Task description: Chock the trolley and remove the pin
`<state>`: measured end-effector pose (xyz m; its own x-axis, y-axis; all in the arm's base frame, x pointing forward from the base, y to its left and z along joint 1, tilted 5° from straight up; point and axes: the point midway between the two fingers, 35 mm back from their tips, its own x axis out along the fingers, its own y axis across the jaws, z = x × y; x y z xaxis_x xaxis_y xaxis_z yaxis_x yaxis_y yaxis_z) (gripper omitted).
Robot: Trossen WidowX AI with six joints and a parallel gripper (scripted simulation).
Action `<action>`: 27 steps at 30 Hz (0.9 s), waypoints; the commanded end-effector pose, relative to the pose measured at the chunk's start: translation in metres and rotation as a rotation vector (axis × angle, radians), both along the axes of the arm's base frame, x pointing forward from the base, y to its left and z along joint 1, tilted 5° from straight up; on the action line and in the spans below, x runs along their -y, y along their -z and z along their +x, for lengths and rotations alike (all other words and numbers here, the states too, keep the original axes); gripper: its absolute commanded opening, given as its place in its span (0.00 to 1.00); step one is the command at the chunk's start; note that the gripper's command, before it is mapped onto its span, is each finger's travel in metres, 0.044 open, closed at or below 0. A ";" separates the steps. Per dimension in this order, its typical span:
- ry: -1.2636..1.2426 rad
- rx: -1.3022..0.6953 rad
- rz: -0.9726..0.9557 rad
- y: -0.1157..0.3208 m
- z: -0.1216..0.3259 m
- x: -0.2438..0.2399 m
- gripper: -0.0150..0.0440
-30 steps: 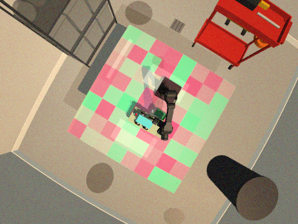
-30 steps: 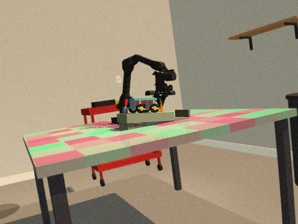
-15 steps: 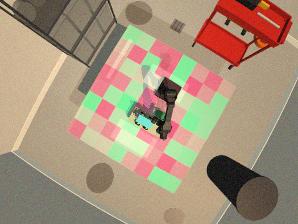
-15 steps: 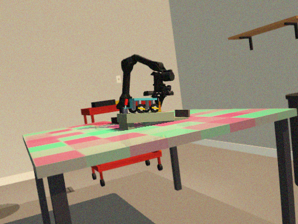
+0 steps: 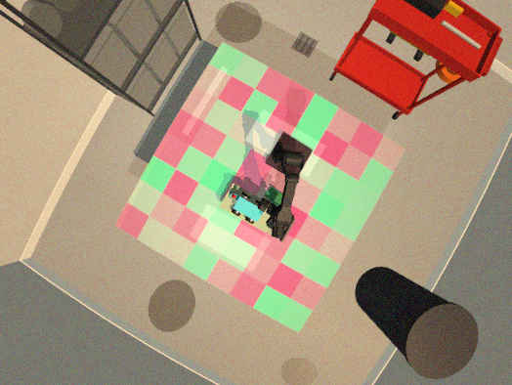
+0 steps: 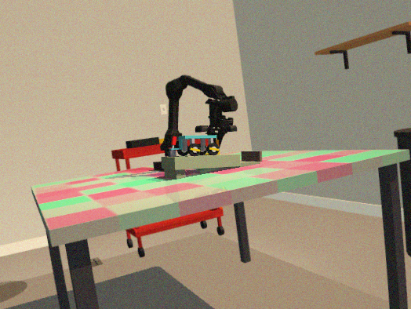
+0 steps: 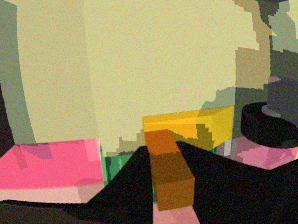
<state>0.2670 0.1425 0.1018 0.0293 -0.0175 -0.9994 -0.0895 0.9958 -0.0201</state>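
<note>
The trolley (image 5: 248,208) (image 6: 198,137) with a turquoise top stands on the tan ramp (image 6: 208,163) (image 7: 55,65). The red-headed stop pin (image 5: 234,196) (image 6: 174,140) is upright at its uphill end. My gripper (image 7: 160,151) (image 6: 220,142) is shut on the orange handle (image 7: 172,167) of the yellow chock (image 7: 190,125), low over the ramp on the trolley's downhill side. In the wrist view a narrow gap shows between the chock and a black wheel (image 7: 251,125). Whether the chock's base touches the ramp is hidden. The green tray (image 5: 275,194) (image 7: 117,167) is beside the ramp, partly hidden.
The arm's base (image 5: 288,142) stands on the patchwork table, and the arm reaches over beside the tray. A dark block (image 6: 251,156) is at the ramp's low end. A red tool cart (image 5: 381,73) and a black cylinder (image 5: 405,313) stand off the table.
</note>
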 end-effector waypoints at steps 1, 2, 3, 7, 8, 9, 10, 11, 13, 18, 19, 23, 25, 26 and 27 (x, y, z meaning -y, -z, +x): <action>0.002 0.005 -0.004 -0.001 0.001 0.006 0.25; 0.002 0.005 -0.004 -0.001 0.001 0.007 0.25; 0.002 0.005 -0.004 -0.001 0.001 0.007 0.25; 0.002 0.005 -0.004 -0.001 0.001 0.011 0.25; 0.002 0.005 -0.004 -0.001 0.001 0.012 0.25; 0.002 0.005 -0.004 -0.001 0.001 0.013 0.25; 0.002 0.005 -0.004 -0.001 0.001 0.014 0.25; 0.002 0.005 -0.005 -0.001 0.001 0.014 0.25; 0.002 0.005 -0.005 -0.001 0.001 0.016 0.25; 0.000 0.000 0.001 0.000 0.000 0.013 0.25; 0.000 0.000 0.001 0.000 0.000 0.013 0.25; 0.000 0.000 0.001 0.000 0.000 0.013 0.25; 0.000 0.000 0.001 0.000 0.000 0.013 0.25; 0.000 0.000 0.001 0.000 0.000 0.013 0.30; 0.000 0.000 0.001 0.000 0.000 0.013 0.34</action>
